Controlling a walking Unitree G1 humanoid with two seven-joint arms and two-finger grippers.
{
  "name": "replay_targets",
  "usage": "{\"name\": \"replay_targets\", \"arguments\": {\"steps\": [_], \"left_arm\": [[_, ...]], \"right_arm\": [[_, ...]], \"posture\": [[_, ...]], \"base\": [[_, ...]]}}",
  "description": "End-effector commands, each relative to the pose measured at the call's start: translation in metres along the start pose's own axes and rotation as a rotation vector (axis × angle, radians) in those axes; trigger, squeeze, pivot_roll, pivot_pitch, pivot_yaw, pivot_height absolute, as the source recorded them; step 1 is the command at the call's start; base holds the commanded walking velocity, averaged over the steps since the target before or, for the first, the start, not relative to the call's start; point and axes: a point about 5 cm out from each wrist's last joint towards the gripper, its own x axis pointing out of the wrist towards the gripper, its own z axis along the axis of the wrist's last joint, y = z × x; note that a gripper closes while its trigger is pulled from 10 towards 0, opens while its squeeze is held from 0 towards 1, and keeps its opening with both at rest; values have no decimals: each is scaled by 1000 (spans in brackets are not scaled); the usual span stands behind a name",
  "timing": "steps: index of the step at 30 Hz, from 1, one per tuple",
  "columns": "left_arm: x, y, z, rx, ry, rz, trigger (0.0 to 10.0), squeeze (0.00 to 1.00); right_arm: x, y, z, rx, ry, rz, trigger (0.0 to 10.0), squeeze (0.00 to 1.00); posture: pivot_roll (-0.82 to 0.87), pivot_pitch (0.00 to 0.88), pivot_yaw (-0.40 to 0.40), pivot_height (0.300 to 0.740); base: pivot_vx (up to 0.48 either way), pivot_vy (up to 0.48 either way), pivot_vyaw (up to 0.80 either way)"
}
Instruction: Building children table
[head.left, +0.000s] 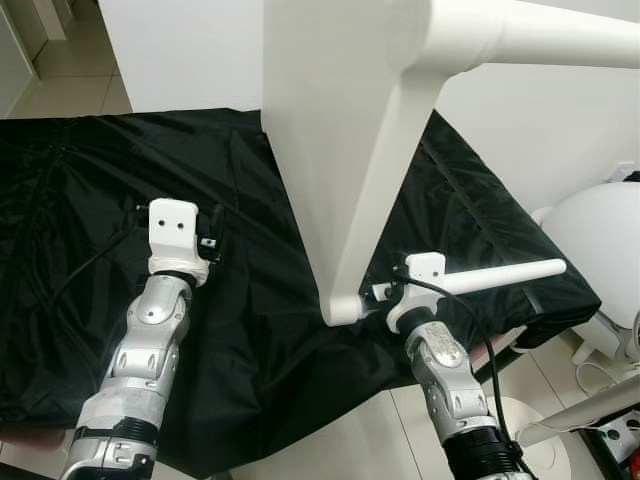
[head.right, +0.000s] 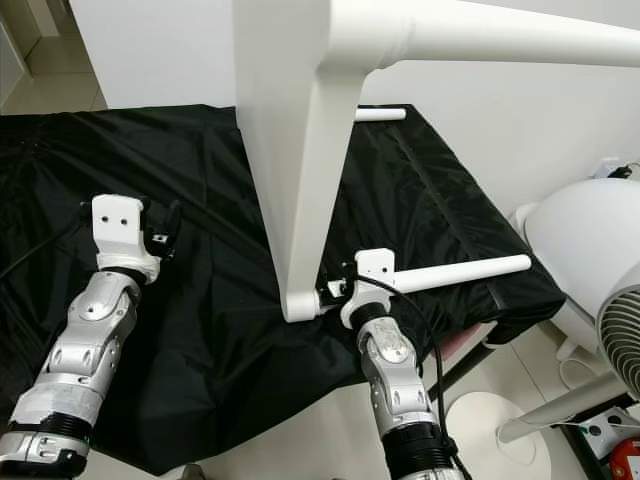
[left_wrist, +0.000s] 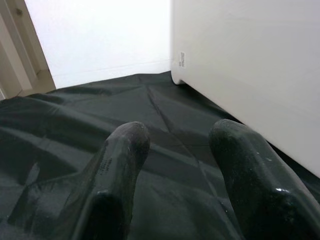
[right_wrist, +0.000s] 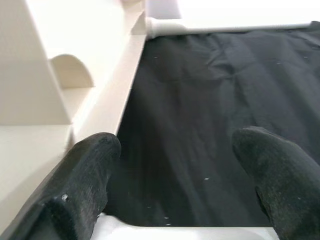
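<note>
Children table (head.left: 340, 150) stands on edge on the black-covered desk (head.left: 80, 180), centre of the scene, top panel vertical, 1 leg (head.left: 500, 271) sticking out right at its near corner. Right gripper (right_wrist: 170, 175) sits over that leg by the joint, fingers spread, grasping nothing. Left gripper (left_wrist: 185, 165) hovers left of the panel, fingers apart, empty. Advice: close right on the leg near the joint, steady the panel with left before twisting; it looks tippy.

Open black cloth (head.left: 90, 200) was seen around the spread-fingered left gripper (left_wrist: 175, 165). Passage rightward was blocked by the upright white table panel (head.left: 340, 130). The right gripper (right_wrist: 175, 185), fingers apart, was hemmed between that panel and a white leg rod (head.left: 500, 273).
</note>
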Motion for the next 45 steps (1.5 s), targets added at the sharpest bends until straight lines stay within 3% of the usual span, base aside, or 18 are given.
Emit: {"name": "replay_targets", "arguments": {"steps": [1,7,13,19,20,23,29,35,37,38,41,45], "left_arm": [[-5,0,-3,18,26,-121,10000,0],[-7,10,4,23,24,-115,10000,0],[-9,23,16,98,61,-205,10000,0],[-14,35,36,84,53,-289,10000,0],[-14,35,36,84,53,-289,10000,0],[-21,29,53,70,23,-416,10000,0],[-28,25,54,105,43,-497,10000,0],[-27,37,42,137,125,-459,10000,0],[-22,49,30,154,203,-336,10000,0],[-22,49,30,154,203,-336,10000,0],[-21,55,26,104,227,-237,10000,0],[-23,58,27,76,227,-213,10000,0]], "right_arm": [[-2,14,-6,28,39,84,10000,0],[0,25,-7,37,55,128,10000,0],[12,35,-4,45,59,132,10000,0],[23,48,-2,59,63,133,10000,0],[23,48,-2,59,63,133,10000,0],[34,68,-3,42,67,149,10000,0],[43,81,1,42,58,176,10000,0],[49,92,2,26,57,191,10000,0],[52,94,6,-25,45,190,10000,0],[52,94,6,-25,45,190,10000,0],[49,82,11,-137,0,130,10000,0],[44,73,14,-129,-40,104,10000,0]], "posture": [[111,85,-39,740],[113,95,-37,740],[121,104,-42,740],[127,108,-41,740],[127,108,-41,740],[134,110,-35,740],[135,110,-30,740],[134,109,-25,740],[132,116,-29,740],[132,116,-29,740],[123,121,-44,740],[124,126,-55,740]], "base": [[0,0,0],[0,0,0],[0,0,0],[0,0,0],[0,0,0],[0,0,0],[0,0,0],[0,0,0],[0,0,0],[0,0,0],[0,0,0],[0,0,0]]}}
